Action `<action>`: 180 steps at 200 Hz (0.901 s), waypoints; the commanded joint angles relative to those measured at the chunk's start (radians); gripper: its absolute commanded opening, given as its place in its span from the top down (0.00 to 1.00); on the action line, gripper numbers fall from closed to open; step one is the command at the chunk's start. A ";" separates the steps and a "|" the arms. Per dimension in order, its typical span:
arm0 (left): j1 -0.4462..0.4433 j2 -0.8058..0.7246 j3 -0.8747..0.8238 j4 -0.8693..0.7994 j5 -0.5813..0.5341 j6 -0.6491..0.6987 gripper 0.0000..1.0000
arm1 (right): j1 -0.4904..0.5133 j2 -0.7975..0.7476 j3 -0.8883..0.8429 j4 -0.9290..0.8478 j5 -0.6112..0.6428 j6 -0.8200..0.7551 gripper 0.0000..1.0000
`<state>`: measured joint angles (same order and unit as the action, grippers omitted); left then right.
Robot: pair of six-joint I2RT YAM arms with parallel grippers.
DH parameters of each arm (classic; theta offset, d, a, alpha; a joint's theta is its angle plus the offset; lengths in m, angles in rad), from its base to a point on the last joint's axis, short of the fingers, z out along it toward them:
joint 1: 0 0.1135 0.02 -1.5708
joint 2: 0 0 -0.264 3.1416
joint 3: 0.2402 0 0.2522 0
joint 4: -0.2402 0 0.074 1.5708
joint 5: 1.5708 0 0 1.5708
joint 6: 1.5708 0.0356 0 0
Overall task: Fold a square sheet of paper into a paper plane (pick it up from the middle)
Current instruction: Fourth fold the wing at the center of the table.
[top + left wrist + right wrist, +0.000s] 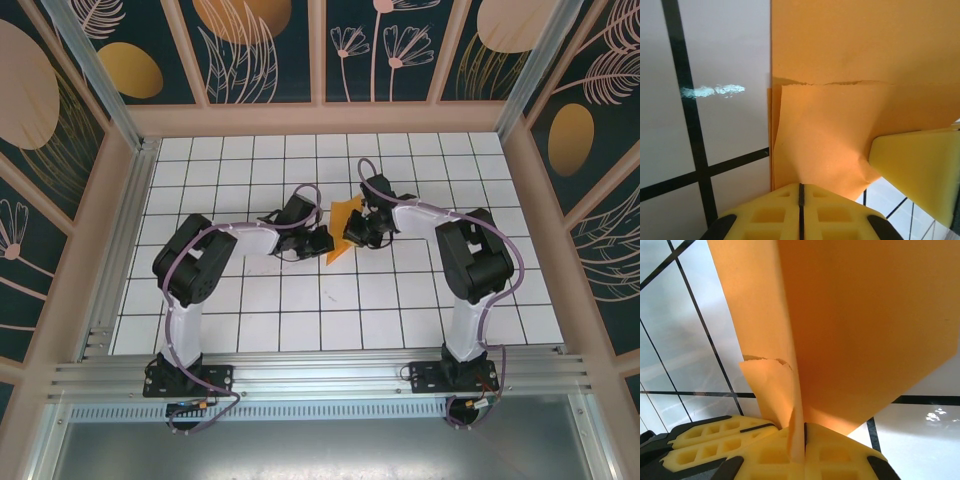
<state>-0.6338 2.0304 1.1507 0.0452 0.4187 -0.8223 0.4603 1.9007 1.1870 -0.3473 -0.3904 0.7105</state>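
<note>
Paper check: the orange sheet (345, 222) is up off the white gridded surface (300, 320), standing more or less on edge between the two arms near the middle of the grid. It's already doubled over in places, with a flap lying over the main panel.

The right end effector (804, 432) is closed with the sheet clamped in it; you can see orange running right down between the yellow pads. The left end effector (800, 192) is closed too, and the folded flap comes down to its tips. I can't tell whether any paper is actually pinched there or just touching.

Handling-wise, this stuff looks super light and floppy. It keeps a crease but has no stiffness of its own, so it'll sag or twist if it's only held at one spot. It's fragile too: there's a ragged edge (830, 84) on the flap that looks like a small tear. If the arms pull apart, I'd bet it rips further. Best hold is probably on the doubled layers near a crease, well away from that tear, with gentle tension only.
</note>
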 commanded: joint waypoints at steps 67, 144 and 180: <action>-0.007 0.069 0.046 -0.163 -0.097 0.061 0.93 | 0.008 -0.010 0.017 0.018 -0.055 0.023 0.84; -0.007 0.078 0.049 -0.158 -0.097 0.069 0.95 | 0.026 0.031 0.057 0.028 -0.050 0.045 0.91; -0.007 0.068 0.045 -0.148 -0.103 0.066 0.97 | 0.033 0.040 0.067 0.032 -0.048 0.054 0.91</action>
<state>-0.6407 2.0491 1.2083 -0.0341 0.3843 -0.7773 0.4843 1.9182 1.2255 -0.3214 -0.4206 0.7433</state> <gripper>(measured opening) 0.059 0.090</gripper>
